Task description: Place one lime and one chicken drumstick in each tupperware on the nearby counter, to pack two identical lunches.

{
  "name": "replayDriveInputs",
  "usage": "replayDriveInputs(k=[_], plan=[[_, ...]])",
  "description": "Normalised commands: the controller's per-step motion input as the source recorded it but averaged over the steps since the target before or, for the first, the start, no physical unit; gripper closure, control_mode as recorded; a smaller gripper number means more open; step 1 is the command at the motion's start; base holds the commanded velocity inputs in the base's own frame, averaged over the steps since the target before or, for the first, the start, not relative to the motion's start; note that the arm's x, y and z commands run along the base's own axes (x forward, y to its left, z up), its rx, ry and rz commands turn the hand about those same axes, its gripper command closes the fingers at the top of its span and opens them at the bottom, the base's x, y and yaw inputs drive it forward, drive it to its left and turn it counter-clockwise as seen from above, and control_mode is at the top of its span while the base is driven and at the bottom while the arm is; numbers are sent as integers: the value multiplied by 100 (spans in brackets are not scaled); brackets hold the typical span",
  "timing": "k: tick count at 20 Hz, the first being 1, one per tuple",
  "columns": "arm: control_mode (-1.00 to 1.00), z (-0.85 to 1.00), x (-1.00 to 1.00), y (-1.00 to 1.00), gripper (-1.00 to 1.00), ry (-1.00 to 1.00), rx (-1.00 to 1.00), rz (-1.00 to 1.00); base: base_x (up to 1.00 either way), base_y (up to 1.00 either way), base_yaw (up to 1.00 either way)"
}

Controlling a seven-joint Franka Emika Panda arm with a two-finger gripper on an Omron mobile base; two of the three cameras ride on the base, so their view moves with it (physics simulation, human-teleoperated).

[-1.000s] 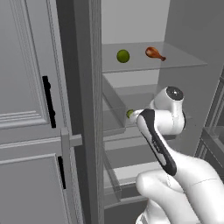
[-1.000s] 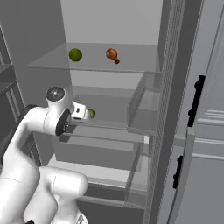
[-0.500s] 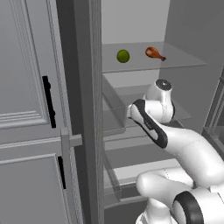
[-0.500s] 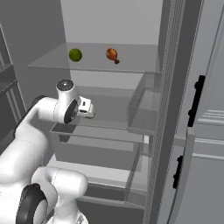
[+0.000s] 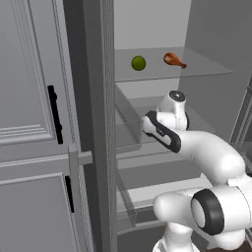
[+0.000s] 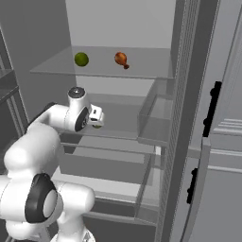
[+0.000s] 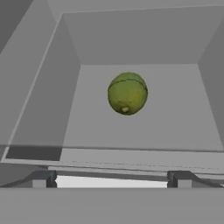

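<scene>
Reaching into the open grey refrigerator for the small round yellow-green lime in the middle drawer [image 7: 127, 93], judged the step in hand. Working with the white two-finger gripper [image 7: 111, 180] spread wide and holding nothing.

Read the hand view from left to right: the left dark fingertip [image 7: 43, 179], then the lime a little right of the midline, then the right fingertip. Find the fruit lying on the plain grey drawer floor, well ahead of both tips and touching neither. Nudge the hand slightly toward the right of that view so the ball sits midway between the tips. Advance level and low over the drawer floor, jaws wide until the tips pass the widest part of the ball. Close gently and squarely, since a smooth round fruit will likely roll or squirt out under an off-centre squeeze. Lift clear of the front lip before drawing back.

Leave for later, on the clear glass upper shelf [image 5: 206, 71], the second yellow-green lime [image 5: 138, 62] and, just to its right and apart from it, the reddish-brown club-shaped chicken drumstick [image 5: 173, 59].

Hard to judge from the left base view: the gap between tips and fruit, both masked by the white arm [image 5: 206, 152]. Barely readable in the right base view: a sliver of green beneath the hand. Cannot tell how deep the middle drawer runs behind the lime.
</scene>
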Motion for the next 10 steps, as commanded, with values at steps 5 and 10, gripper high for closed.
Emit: replayDriveInputs(k=[5,10], plan=[[-100,-21,41,0,-100,0,0,0,0,0,0],[-100,-16,42,0,-100,2,0,0,0,0,0]])
